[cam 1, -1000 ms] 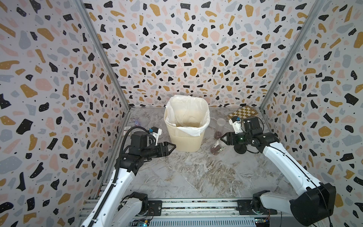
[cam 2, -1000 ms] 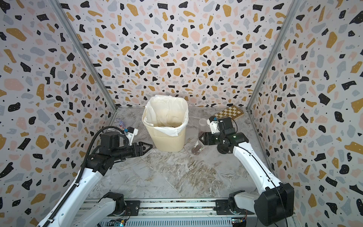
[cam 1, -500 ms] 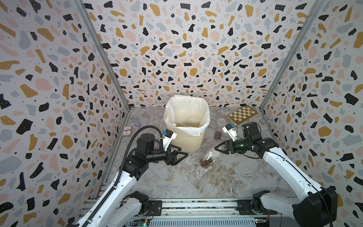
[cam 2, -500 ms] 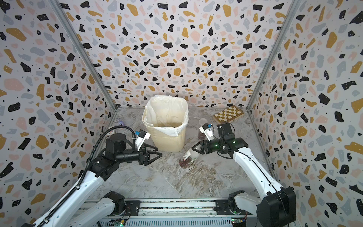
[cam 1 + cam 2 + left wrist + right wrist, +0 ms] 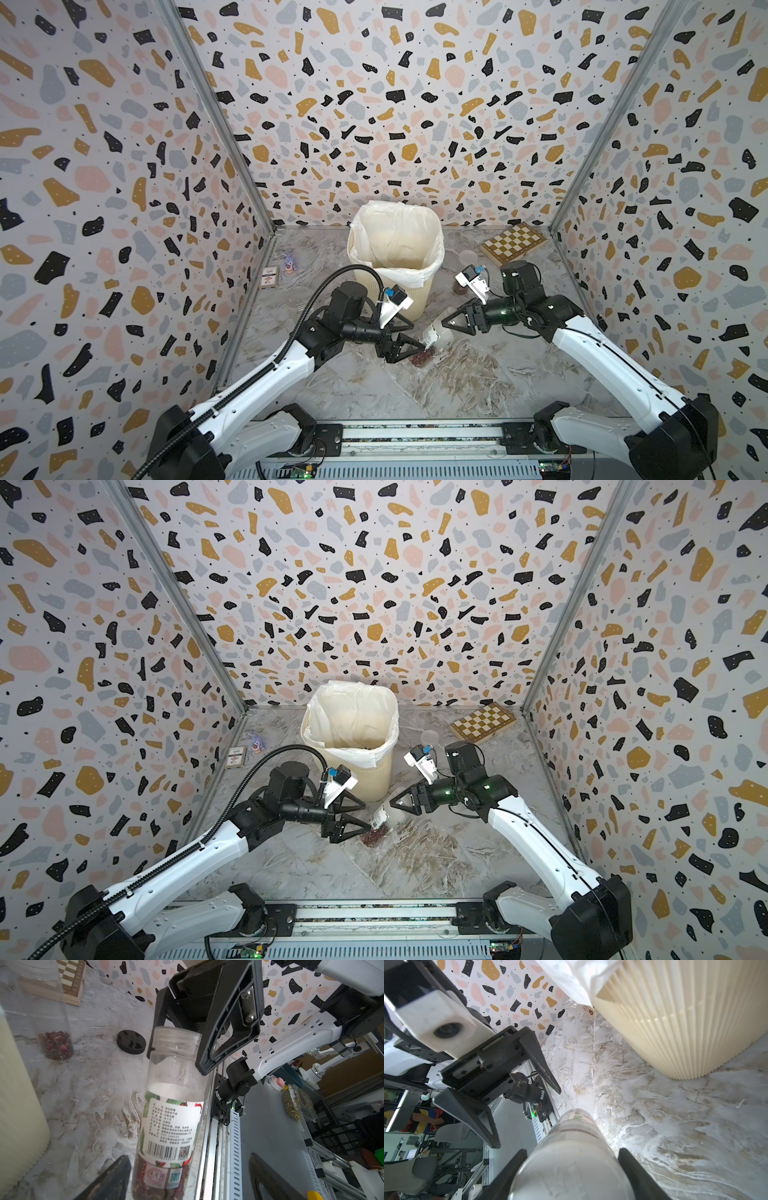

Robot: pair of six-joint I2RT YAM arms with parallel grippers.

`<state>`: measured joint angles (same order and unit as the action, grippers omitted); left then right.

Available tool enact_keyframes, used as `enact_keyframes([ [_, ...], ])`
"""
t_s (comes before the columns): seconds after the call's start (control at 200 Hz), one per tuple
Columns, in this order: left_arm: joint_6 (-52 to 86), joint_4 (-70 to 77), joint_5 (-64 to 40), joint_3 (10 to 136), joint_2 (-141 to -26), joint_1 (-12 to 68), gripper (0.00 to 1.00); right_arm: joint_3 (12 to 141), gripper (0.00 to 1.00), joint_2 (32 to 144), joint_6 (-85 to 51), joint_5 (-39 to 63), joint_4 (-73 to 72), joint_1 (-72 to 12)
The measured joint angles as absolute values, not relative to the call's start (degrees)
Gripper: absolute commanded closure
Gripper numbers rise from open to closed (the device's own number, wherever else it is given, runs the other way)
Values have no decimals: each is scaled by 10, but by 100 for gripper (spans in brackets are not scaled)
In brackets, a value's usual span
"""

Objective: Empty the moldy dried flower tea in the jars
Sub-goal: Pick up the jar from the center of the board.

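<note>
While the right tool (image 5: 180,1041) clamps the jar (image 5: 172,1124), the outstretched left tool (image 5: 527,1118) gapes wide.

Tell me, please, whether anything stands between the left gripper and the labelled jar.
Nothing visible does: the open left gripper flanks the base of the jar, while the right gripper holds its top.

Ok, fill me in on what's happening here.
The right gripper is shut on the neck end of the labelled jar, holding it tilted in front of the bin. The tea sits at the jar's low end. The left gripper is open, its jaws either side of that low end but not closed on it. Nothing is being tipped into the bin yet.
</note>
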<state>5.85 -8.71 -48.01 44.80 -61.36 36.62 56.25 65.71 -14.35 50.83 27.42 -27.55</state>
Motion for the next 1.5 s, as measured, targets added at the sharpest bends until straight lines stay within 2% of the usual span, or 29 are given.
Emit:
enact_keyframes([
  [0.365,72,-6,-511,451,-685,399,12,563,37,657,-155,542,240,-290],
  [0.741,110,85,-520,415,-676,399,13,563,37,632,-190,585,171,-290],
  [0.996,121,110,-521,405,-672,399,18,562,37,628,-204,594,147,-288],
  [1.171,127,108,-538,411,-685,399,26,559,37,634,-205,594,143,-288],
  [1.277,118,87,-540,418,-690,399,31,559,34,643,-203,591,147,-289],
  [1.497,86,37,-527,433,-692,399,40,564,19,652,-187,586,162,-290],
])
